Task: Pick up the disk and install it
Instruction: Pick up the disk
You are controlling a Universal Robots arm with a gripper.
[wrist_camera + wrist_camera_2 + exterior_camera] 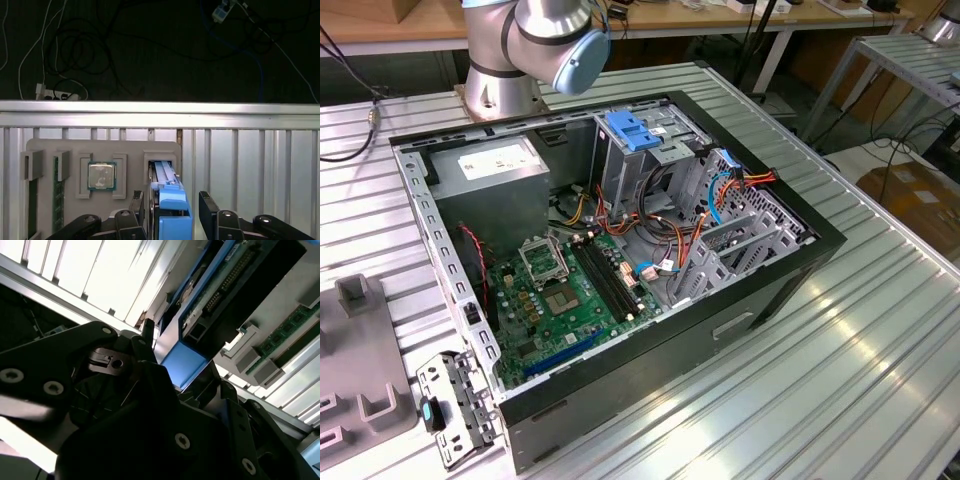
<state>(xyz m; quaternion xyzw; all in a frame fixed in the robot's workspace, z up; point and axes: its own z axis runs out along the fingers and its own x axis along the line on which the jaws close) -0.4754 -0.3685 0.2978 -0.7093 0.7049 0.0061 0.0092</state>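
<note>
The disk (167, 182) stands on edge in a slot of a grey holder tray (65, 147), with its blue side rail facing the first wrist view. My gripper (172, 210) is open and straddles it, one black finger (137, 210) close against one side and the other (207, 207) a small gap off the opposite side. The second wrist view shows the disk's connector edge and blue rail (210, 300) just past a dark fingertip (146, 335). The open computer case (800, 250) lies on the table, its drive cage (740, 235) at the exterior view's right.
The holder tray also carries a processor chip (102, 176) and memory sticks (57, 200). Inside the case are a blue slotted bracket (635, 130) and a grey box with a white sticker (495, 165). The arm's base (505, 80) stands behind the case. The table edge (160, 112) runs beyond the tray.
</note>
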